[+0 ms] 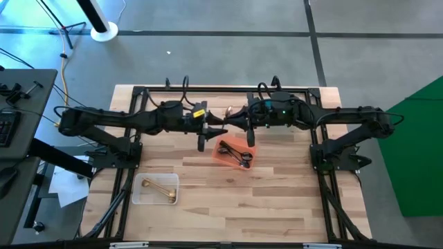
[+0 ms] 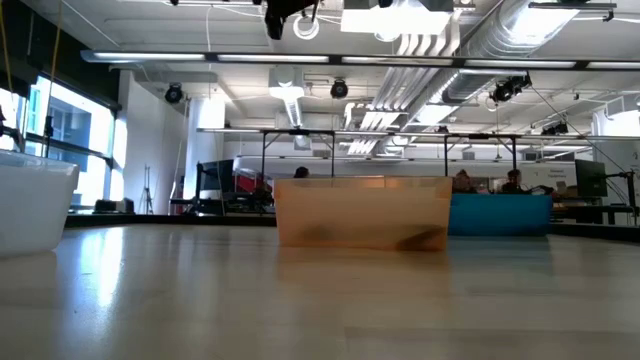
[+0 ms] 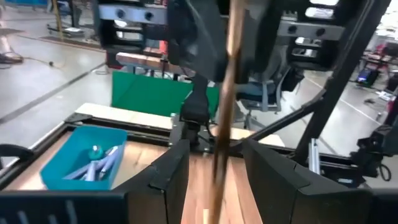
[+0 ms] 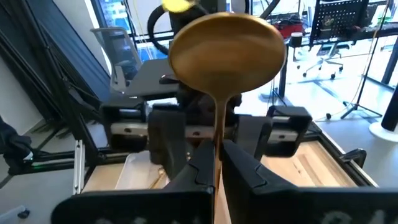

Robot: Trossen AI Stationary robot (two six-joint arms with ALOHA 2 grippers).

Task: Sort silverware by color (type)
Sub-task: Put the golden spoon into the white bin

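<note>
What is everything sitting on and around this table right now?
gold spoon: one, gold, held up between the two grippers above the table's far middle.
orange bin: one, mid-table, holding black silverware.
clear bin: one, near left, holding gold silverware.
blue bin: one, holding silver silverware, at the table's right end.
table: one, pale wood.
right gripper: shut on the spoon's handle.
left gripper: fingers either side of the spoon.
</note>
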